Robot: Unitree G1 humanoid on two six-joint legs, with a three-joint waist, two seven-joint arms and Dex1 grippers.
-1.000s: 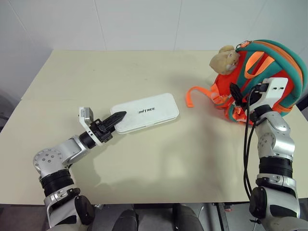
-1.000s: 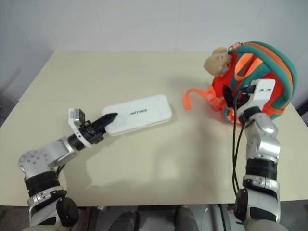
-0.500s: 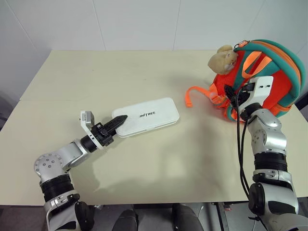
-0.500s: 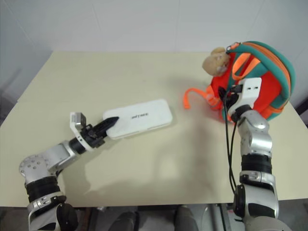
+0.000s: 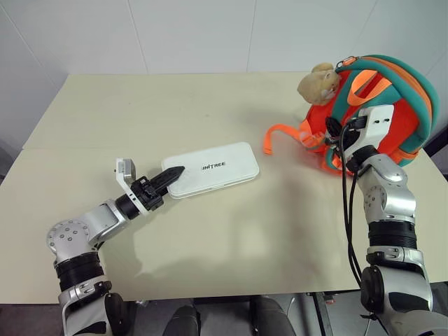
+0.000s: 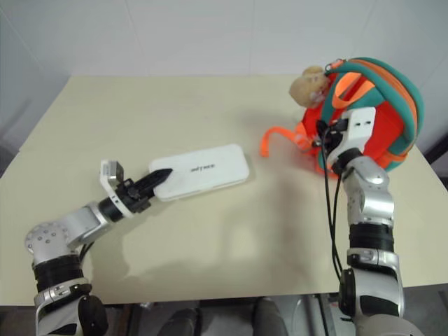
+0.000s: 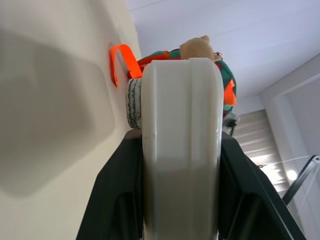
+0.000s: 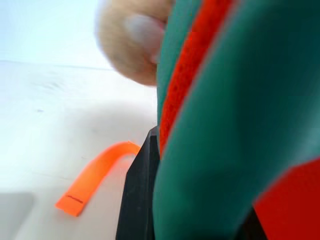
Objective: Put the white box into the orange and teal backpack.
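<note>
The white box (image 5: 210,168) is held level just above mid-table, lettering up. My left gripper (image 5: 171,173) is shut on its near-left end; in the left wrist view the box (image 7: 181,125) sits between the black fingers (image 7: 112,200). At the right edge stands the orange and teal backpack (image 5: 399,91), with a tan plush bear (image 5: 315,82) at its upper left. My right gripper (image 5: 334,131) is at the backpack's left side. In the right wrist view its teal edging (image 8: 215,125) runs between the fingers (image 8: 137,200), which close on it.
A loose orange webbing strap (image 5: 276,133) curls on the table between box and backpack. The cream table (image 5: 210,238) has room in front of and behind the box. A white wall stands behind the far edge.
My right gripper has closed from wide open onto the backpack's teal edging and drifted slightly left. The left gripper and box have kept still. The whole view has shifted a little.
</note>
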